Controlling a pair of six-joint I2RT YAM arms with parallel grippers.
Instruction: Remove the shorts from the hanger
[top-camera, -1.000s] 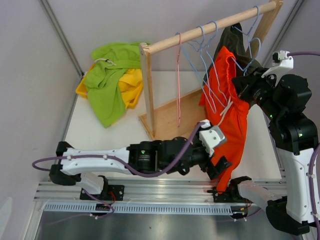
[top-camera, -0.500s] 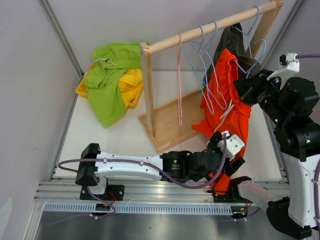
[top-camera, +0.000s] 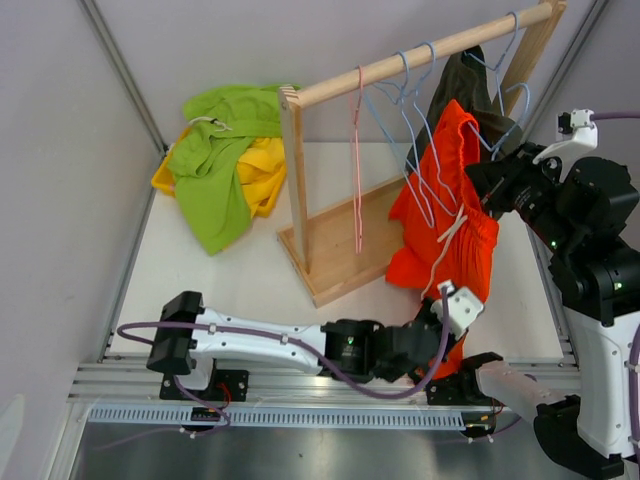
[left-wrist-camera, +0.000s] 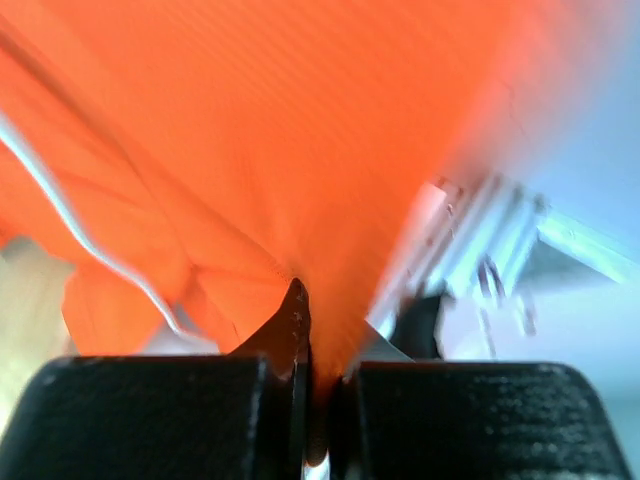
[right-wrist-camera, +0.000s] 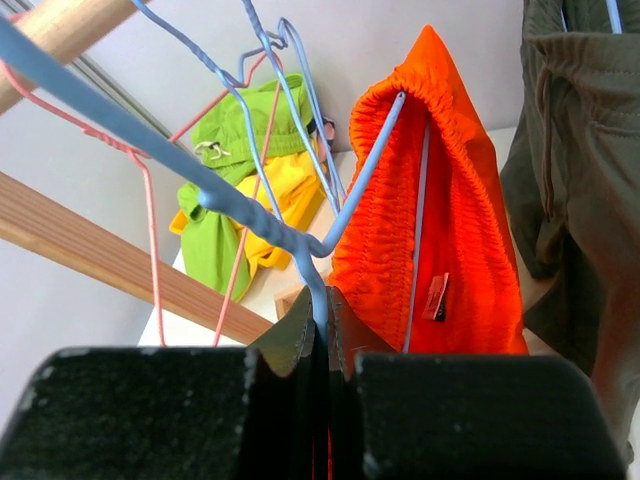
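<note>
**Top external view.** The orange shorts (top-camera: 440, 215) hang on a blue hanger (top-camera: 412, 150) clear of the wooden rail (top-camera: 420, 55), near the right end of the rack. The waistband is uppermost, on the hanger. The long axis runs from the hanger down towards the near table edge, with the lower hem drawn to the left gripper (top-camera: 446, 338). A white drawstring (top-camera: 447, 240) trails down the front. The left gripper's fingertips are hidden behind the wrist camera housing and the fabric. The right gripper (top-camera: 476, 180) sits at the right side of the waistband, and its contact point is hard to make out here. The dark olive shorts (top-camera: 455, 85) hang behind the orange pair and are partly covered by it. The lime green shorts (top-camera: 215, 170) and yellow shorts (top-camera: 262, 170) lie heaped at the far left of the table (top-camera: 240, 270).

**Left wrist view.** The jaws are pressed almost together on a fold of orange fabric. The fabric fills most of the frame and is blurred, so the background at right is unclear.

**Right wrist view.** The jaws are clamped on the blue hanger wire, just below its bend. The elastic waist opening of the orange shorts faces the camera, peak upward. The olive pair is cut off at the right edge.
</note>
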